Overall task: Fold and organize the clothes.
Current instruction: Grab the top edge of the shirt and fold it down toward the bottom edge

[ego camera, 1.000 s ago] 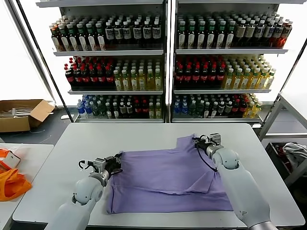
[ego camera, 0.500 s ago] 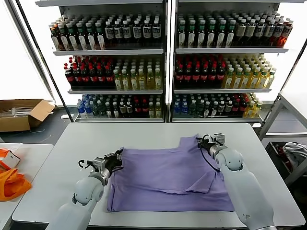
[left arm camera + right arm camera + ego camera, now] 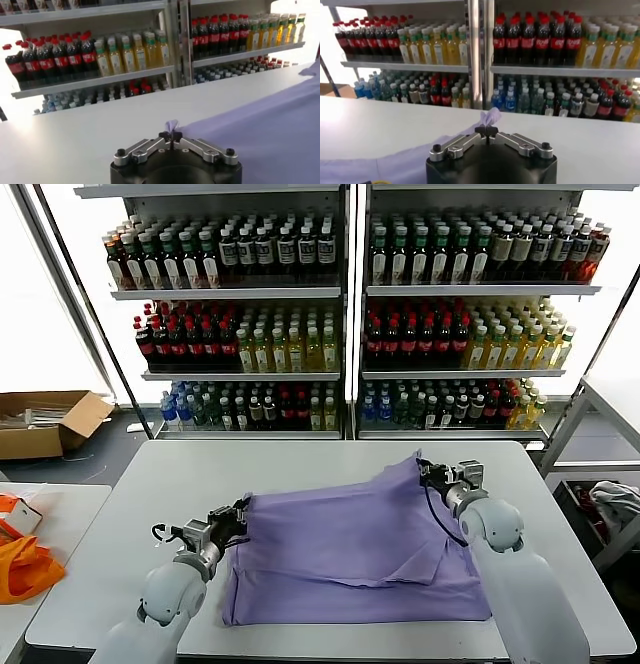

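A lavender T-shirt (image 3: 350,549) lies spread across the white table (image 3: 300,464), with a folded flap near its right side. My left gripper (image 3: 241,511) is shut on the shirt's left far corner, and a tuft of cloth (image 3: 171,125) pokes up between its fingertips (image 3: 170,135). My right gripper (image 3: 424,473) is shut on the far right corner, held lifted above the table so the cloth peaks there. A purple tuft (image 3: 489,118) stands up from its closed tips (image 3: 486,131). The far edge of the shirt hangs stretched between the two grippers.
Shelves of bottled drinks (image 3: 340,314) stand behind the table. A cardboard box (image 3: 45,422) sits on the floor at the far left. An orange bag (image 3: 25,569) lies on a side table to the left. A metal rack (image 3: 600,444) stands on the right.
Both grippers have risen, the right one more, carrying the shirt's far edge with them. The right corner now peaks higher, and the cloth is stretched tauter.
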Robot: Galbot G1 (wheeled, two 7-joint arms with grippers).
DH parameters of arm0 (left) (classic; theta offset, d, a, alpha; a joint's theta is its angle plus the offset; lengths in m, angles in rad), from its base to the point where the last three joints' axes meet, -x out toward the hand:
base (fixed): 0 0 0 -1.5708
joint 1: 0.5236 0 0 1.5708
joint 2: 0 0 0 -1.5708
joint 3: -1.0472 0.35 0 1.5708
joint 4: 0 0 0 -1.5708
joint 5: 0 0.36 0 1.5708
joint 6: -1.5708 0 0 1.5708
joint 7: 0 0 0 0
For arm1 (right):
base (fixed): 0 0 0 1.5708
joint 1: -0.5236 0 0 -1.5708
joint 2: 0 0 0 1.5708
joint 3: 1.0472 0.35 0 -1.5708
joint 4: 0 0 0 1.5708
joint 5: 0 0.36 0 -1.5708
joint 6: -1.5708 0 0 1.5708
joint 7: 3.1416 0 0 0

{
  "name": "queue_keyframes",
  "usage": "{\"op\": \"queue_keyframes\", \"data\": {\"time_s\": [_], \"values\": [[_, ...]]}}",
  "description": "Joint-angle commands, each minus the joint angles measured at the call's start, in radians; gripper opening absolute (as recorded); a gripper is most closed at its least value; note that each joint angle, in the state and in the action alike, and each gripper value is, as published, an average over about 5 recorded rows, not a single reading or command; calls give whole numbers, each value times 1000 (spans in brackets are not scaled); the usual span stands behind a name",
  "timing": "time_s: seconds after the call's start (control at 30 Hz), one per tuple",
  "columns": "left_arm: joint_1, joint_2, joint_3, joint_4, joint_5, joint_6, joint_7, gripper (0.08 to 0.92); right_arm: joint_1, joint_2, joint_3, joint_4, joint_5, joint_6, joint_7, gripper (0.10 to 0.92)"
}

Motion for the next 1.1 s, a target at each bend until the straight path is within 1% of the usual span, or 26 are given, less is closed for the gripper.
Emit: {"op": "queue_keyframes", "data": {"time_s": [0.03,0.37,0.6,0.83,1.1], "values": [[148,26,-33,-144,26,-2,13,85,-266,-5,94,258,-33,18,56,107],[279,-32,-47,-232,91,-6,25,85,-425,12,166,330,-68,23,112,107],[356,-43,-66,-263,129,-17,31,85,-509,-3,194,365,-67,40,130,107],[418,-42,-95,-321,140,-20,36,85,-589,-4,198,420,-64,50,139,107],[445,-49,-107,-321,167,-33,48,85,-618,8,195,446,-77,43,149,107]]}}
